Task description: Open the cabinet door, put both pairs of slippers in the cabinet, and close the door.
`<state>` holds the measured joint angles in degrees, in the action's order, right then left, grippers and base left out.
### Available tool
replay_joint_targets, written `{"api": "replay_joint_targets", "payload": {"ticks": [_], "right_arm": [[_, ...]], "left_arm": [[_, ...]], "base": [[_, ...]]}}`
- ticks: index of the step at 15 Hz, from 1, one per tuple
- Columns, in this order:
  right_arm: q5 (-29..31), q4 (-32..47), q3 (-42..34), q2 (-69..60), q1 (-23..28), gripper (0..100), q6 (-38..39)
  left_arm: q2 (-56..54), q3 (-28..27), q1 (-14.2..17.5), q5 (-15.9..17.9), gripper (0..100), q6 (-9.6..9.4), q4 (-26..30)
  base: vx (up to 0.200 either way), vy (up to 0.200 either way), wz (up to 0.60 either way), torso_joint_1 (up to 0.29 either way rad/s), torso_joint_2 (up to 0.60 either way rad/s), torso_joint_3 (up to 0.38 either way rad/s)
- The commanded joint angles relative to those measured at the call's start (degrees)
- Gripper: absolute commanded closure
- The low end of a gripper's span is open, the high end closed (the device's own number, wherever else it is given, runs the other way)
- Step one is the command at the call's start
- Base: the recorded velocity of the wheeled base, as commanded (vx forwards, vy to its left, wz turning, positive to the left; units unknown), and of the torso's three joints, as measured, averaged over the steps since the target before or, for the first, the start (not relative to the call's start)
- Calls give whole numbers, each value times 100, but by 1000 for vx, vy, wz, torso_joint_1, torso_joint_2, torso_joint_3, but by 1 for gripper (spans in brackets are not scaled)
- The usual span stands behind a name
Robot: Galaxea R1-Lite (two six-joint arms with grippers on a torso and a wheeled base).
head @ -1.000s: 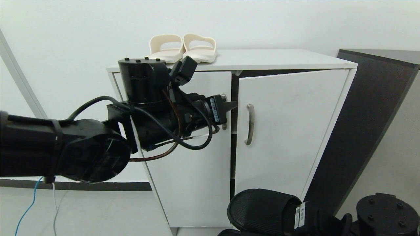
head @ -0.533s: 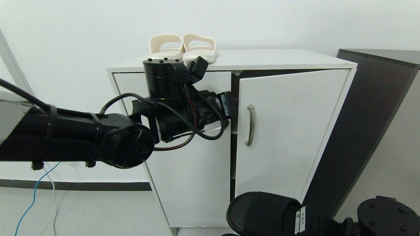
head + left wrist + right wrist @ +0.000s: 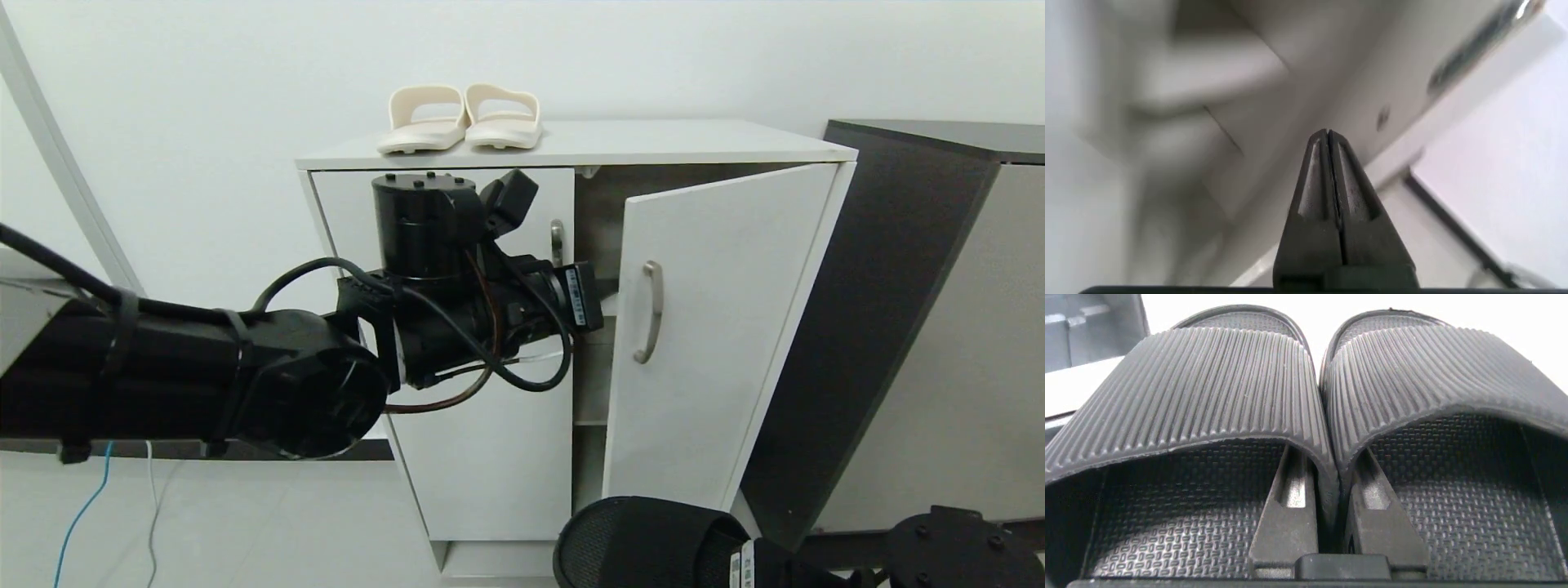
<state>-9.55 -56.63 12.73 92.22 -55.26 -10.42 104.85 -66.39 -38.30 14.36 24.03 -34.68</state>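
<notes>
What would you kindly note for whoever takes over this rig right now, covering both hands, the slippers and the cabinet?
The left hand is shut and empty, its tip in the gap at the inner edge of the right door of the white two-door cabinet.
The right hand is shut on the pair of black ribbed rubber slippers, one finger inside each, held low in front of the cabinet.
The pair of cream open-toed slippers sits on the cabinet's top.
Done: right door partly open; left door closed.
Left: swing the door wider, put both pairs inside, close it.
</notes>
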Motion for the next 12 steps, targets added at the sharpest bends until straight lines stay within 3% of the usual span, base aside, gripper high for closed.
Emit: {"api": "replay_joint_targets", "payload": {"ticks": [1,5,6,9,12], "right_arm": [[-3,-6,-7,24,-29,100,-4],[-3,-6,-16,33,-37,100,5],[-3,-15,-16,33,-37,100,5],[-3,-15,-25,33,-20,100,5],[-3,-15,-25,77,42,100,14]], "left_arm": [[-158,118,-116,5,100,-3,-12],[-149,126,-292,5,100,-12,-12],[-158,144,-248,-12,100,-12,-12],[-703,654,148,-39,100,-12,23],[-1740,1647,534,-47,100,-47,49]], "base": [[-200,0,0,7,2,-2],[-200,0,0,-5,2,4],[0,0,0,0,0,0],[0,0,0,0,0,0],[0,0,0,0,0,0]]}}
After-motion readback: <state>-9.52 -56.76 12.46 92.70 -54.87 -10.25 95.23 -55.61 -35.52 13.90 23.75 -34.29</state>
